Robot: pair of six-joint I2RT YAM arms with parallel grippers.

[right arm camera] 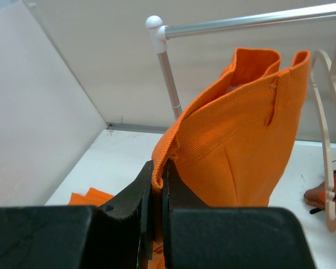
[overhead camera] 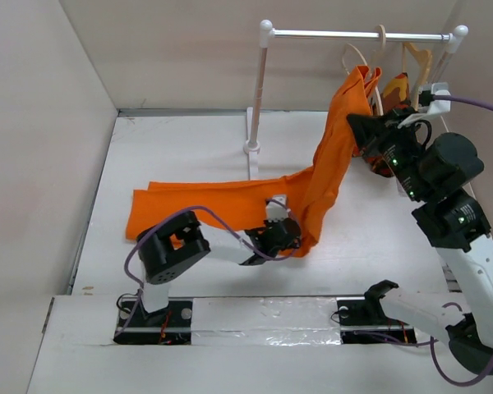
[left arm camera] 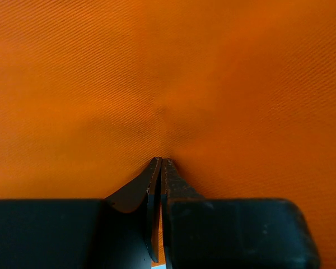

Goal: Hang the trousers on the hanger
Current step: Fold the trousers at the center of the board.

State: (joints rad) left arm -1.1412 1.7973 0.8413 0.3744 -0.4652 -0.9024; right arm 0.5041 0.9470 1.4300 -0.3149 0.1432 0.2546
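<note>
Right gripper clamped on the trousers at the waistband, just beside the hanger, left gripper pinched on leg cloth down low, and I worry that low hold drags the waistband free or knocks the hanger askew.

A pair of bright-orange cloth trousers is stretched from the white surface up towards a white-and-metal clothes rail.
The legs are spread flat to the left, while the waist end is raised beside a thin pale cream hanger hung on the rail. The cloth is gripped low at its fold by the left tool and high by the right tool. A darker tan wooden hanger is hung further right.
</note>
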